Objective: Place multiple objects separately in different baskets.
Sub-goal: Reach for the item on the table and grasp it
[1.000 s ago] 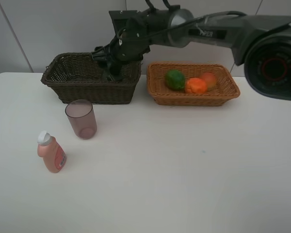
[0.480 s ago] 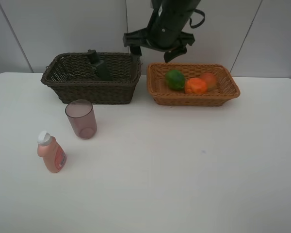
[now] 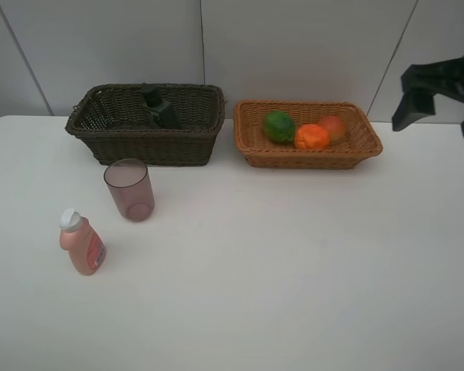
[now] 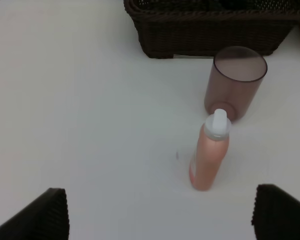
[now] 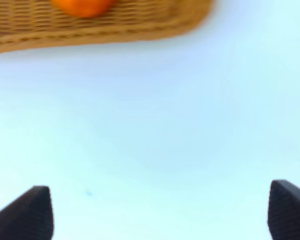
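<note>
Wicker sorts the scene: green fruit (image 3: pixel 279 126), tangerine (image 3: pixel 312 137) and peach (image 3: pixel 334 126) share the tan basket (image 3: pixel 309 159) at upper right, and the black bottle (image 3: pixel 161 110) leans in the dark basket (image 3: pixel 147 147) at upper left (fruit apart from containers, I judge). Your translucent mauve cup (image 3: pixel 129 189) stands upright at left, the pink white-capped bottle (image 3: pixel 82 242) below it, both outside. Both claws gape empty: left gripper (image 4: pixel 165 215) faces that bottle, right gripper (image 3: pixel 439 122) hangs at the right edge.
</note>
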Motion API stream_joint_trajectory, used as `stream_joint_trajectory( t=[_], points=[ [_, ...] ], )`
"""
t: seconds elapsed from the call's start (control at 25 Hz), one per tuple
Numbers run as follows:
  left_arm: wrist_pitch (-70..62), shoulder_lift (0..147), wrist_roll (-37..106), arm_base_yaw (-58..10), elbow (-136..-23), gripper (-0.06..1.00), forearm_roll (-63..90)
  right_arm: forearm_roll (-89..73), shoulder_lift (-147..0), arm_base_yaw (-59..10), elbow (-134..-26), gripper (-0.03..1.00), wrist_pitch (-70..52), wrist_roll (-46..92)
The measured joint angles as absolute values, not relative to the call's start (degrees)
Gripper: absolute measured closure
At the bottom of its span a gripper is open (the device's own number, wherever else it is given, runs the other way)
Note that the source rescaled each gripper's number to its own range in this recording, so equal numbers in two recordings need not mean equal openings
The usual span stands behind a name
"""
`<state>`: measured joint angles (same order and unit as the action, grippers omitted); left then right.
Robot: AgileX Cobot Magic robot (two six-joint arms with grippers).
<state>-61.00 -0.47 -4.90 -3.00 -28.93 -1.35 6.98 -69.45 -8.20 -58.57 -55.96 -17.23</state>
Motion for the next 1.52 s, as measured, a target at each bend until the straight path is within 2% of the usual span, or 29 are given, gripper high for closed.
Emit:
stream_joint_trajectory(
  t=[0.16,0.56,0.8,1.08,1.32,1.52],
  points=[
    [-61.0,-0.5,-4.9,-3.0,-28.9,-0.02,-1.4,7.0,-54.8,-4.0,-55.6,0.1,-60.9,-12.7],
    [-61.0,-0.5,-4.9,-3.0,-28.9,-0.02,-1.4,6.7,-20.6,-3.7,-47.7,0.1,-66.6,-6.2],
    [-61.0,-0.5,-4.9,-3.0,-28.9,-0.02,-1.4,6.4,-7.8,-3.7,-42.4,0.1,-66.8,-6.0],
    [-61.0,-0.5,-4.9,-3.0,-28.9,-0.02,-1.4,6.2,0.1,-3.7,-30.9,0.1,-62.1,-5.6],
    [-61.0,-0.5,-4.9,-3.0,-28.9,-0.02,-1.4,6.2,0.2,-3.6,-30.1,0.1,-61.1,-5.1],
    [-61.0,-0.5,-4.9,-3.0,-28.9,-0.02,-1.4,6.2,0.2,-0.3,-29.9,0.1,-61.0,-5.1]
  ],
)
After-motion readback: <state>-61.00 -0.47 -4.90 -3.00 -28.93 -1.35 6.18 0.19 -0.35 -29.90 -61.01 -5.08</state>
